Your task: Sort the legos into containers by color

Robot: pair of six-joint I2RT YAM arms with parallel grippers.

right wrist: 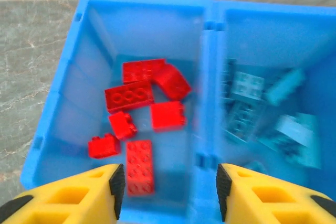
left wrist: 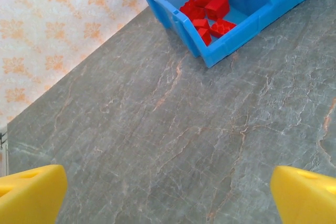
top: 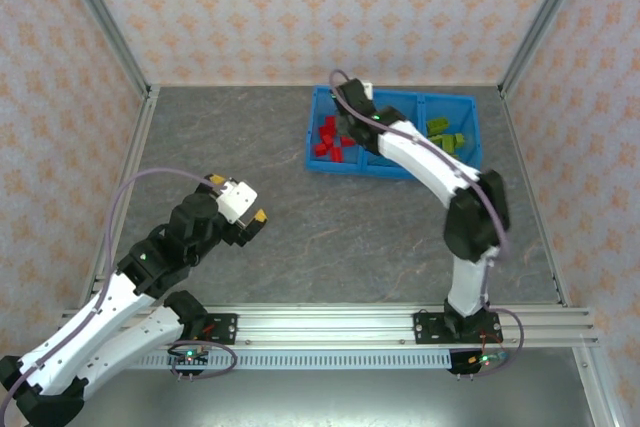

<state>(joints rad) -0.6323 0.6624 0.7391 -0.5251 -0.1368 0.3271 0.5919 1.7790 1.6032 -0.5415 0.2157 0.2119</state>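
Observation:
The blue tray [top: 312, 143] stands at the back of the table. Its left compartment [right wrist: 94, 51] holds several red legos [right wrist: 129, 97], also seen as red legos [top: 329, 139] from above and as red legos [left wrist: 207, 14] in the left wrist view. The middle compartment holds light blue legos [right wrist: 252, 108]. Lime green legos [top: 446, 135] lie in the right compartment. My right gripper [right wrist: 167, 187] hangs open above the tray, over the wall between the red and light blue compartments, holding nothing. My left gripper [top: 248, 215] is open over bare table, well left of the tray; its yellow fingertips [left wrist: 31, 192] are empty.
The grey marbled tabletop [top: 300, 217] stretches between the arms and the tray. Metal frame posts [top: 110, 27] and patterned walls close in the sides and back. A rail [top: 330, 325] runs along the near edge.

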